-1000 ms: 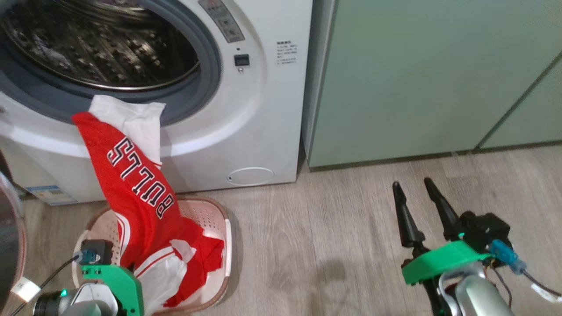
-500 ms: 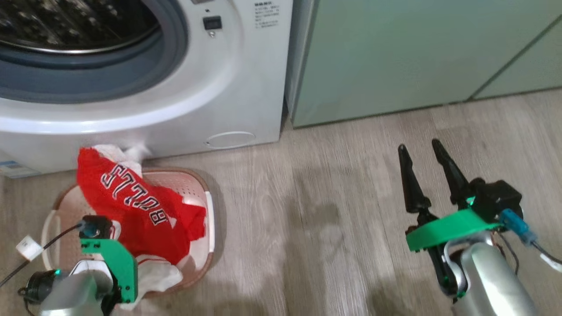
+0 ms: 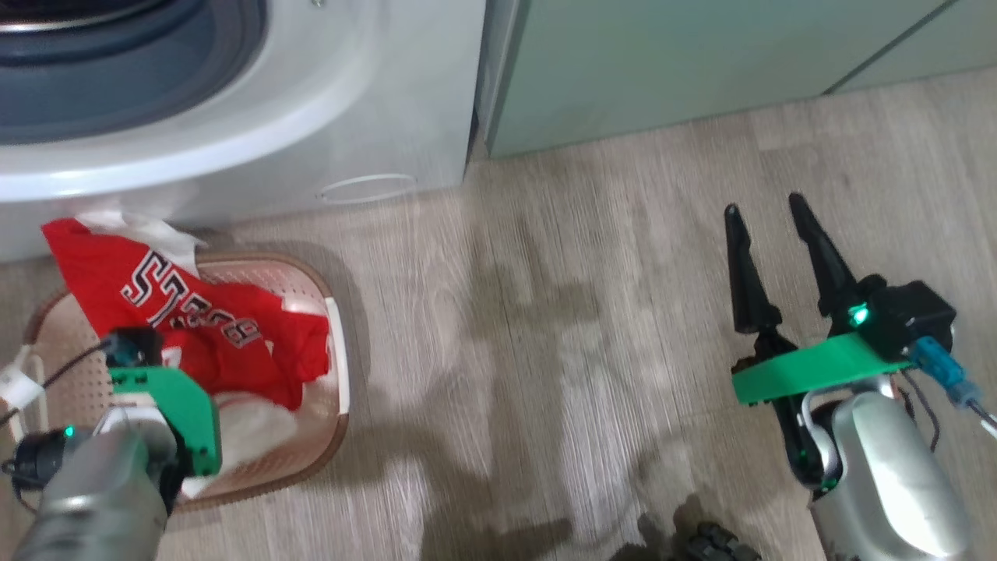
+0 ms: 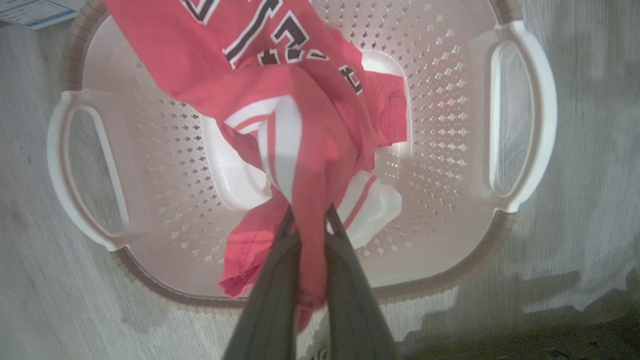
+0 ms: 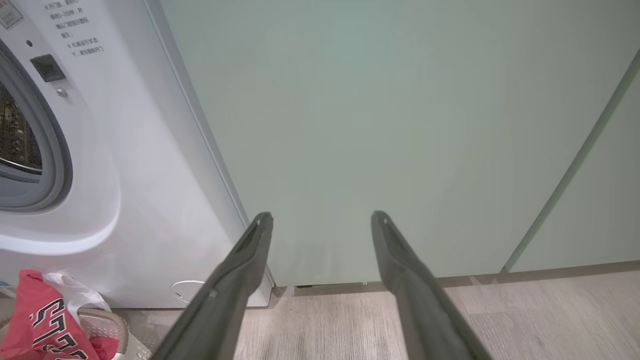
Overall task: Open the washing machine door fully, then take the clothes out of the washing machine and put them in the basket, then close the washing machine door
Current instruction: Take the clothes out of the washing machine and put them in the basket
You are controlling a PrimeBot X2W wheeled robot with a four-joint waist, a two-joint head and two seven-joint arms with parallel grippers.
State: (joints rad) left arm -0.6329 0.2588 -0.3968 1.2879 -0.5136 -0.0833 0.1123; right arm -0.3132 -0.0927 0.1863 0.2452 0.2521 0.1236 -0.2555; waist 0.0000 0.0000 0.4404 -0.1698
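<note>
Left wrist view: left gripper (image 4: pixel 308 220) pinched tight on a fold of the clothes (image 4: pixel 300 115), directly above the basket (image 4: pixel 450 100). Most of the red fabric lies on the basket's bottom. One end trails across the rim at the top left of this view.

Head view: that trailing end stands above the basket's far rim, next to the foot of the washing machine (image 3: pixel 311 101). Right gripper (image 3: pixel 762 205) hangs over bare floor (image 3: pixel 545 312), well apart.

Right wrist view: right fingers spread wide, nothing between them, facing the pale green cabinets (image 5: pixel 400 125).

Advice: draw the held fold toward the basket's near side so the trailing end slides in. Then lower, let go, and lift straight up to avoid snagging the cloth.
</note>
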